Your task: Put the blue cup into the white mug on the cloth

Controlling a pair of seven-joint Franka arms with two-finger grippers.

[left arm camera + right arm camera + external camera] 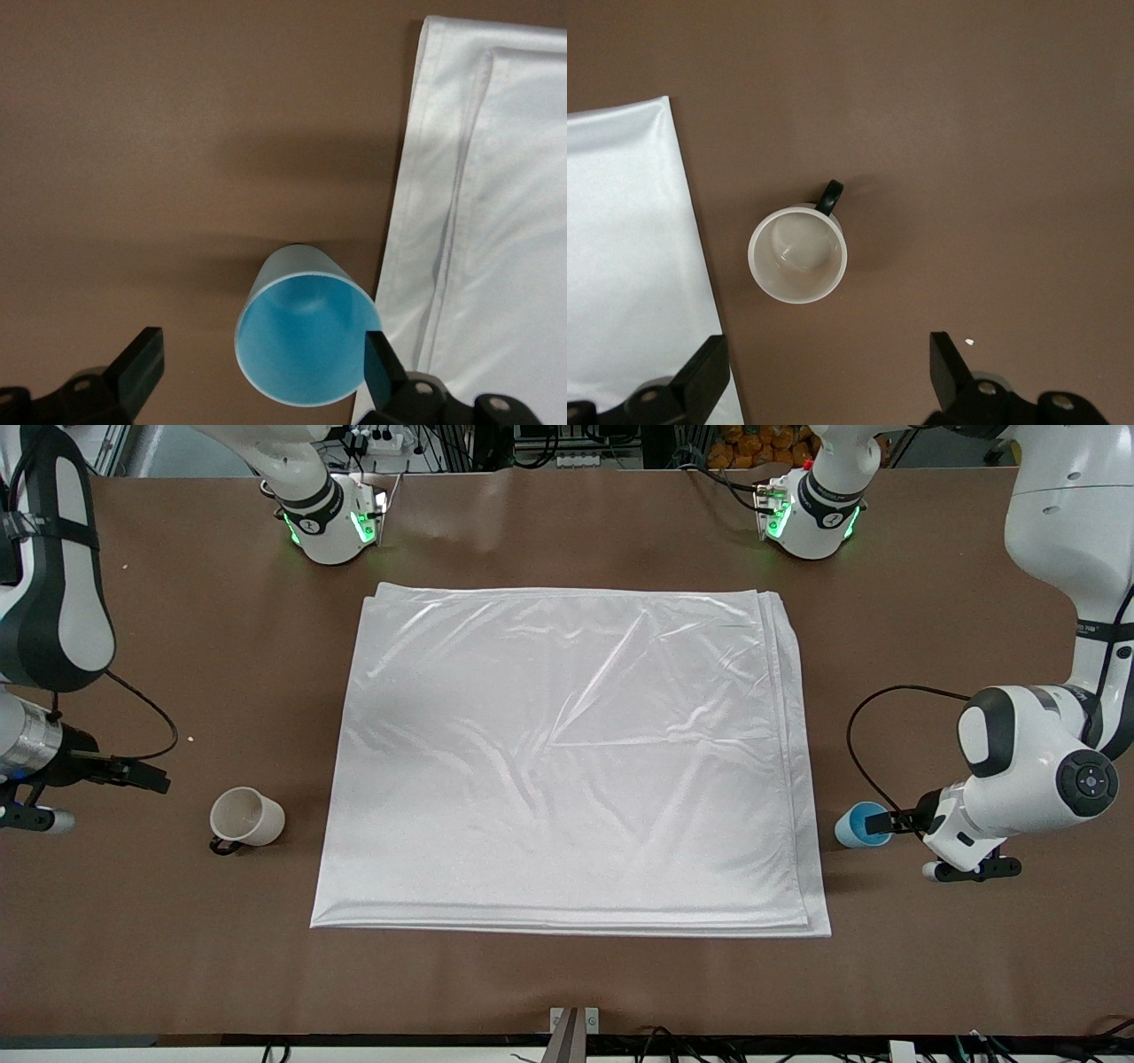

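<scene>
Two white Franka arms with dark grey joint covers; green lights glow on both bases. A black cable loops from each wrist. The left gripper and right gripper carry black wedge-shaped fingers, with small round screws just beneath them.

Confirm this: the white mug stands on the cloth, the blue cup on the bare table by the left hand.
Not quite. The white mug stands on the bare table beside the cloth, as the front view shows. The blue cup is on the table by the left hand.
</scene>
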